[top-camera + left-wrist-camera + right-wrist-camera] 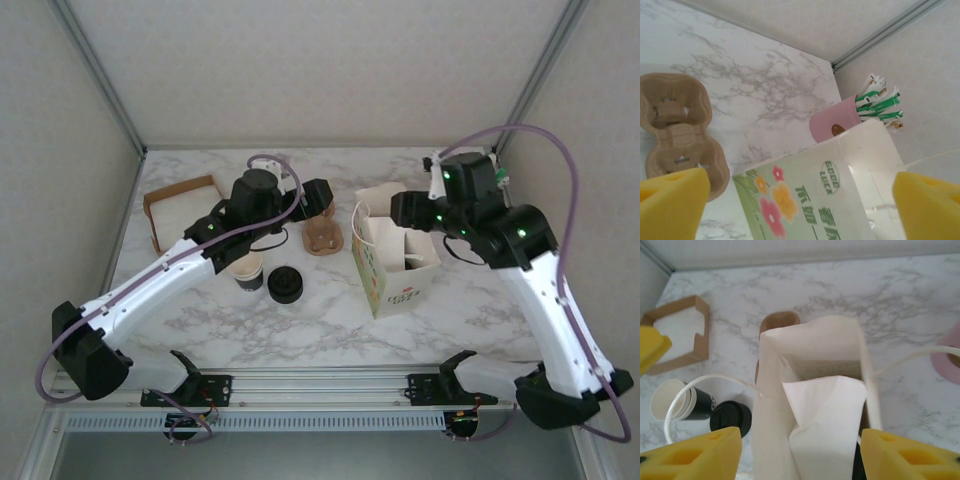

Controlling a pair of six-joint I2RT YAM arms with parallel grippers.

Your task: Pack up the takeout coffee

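Note:
The white paper bag with flower print stands upright right of centre, mouth open. My right gripper hovers over it, open, its yellow fingers on either side of the bag's mouth. Inside the bag lies a folded white napkin, and beside it shows a narrow black sliver. I cannot tell whether that sliver is the takeout coffee. My left gripper is open and holds nothing, left of the bag, facing its printed side.
A lidless black cup and a loose black lid sit left of the bag. A brown pulp cup carrier lies behind them, a cardboard tray at far left. A pink cup of sachets stands right of the bag.

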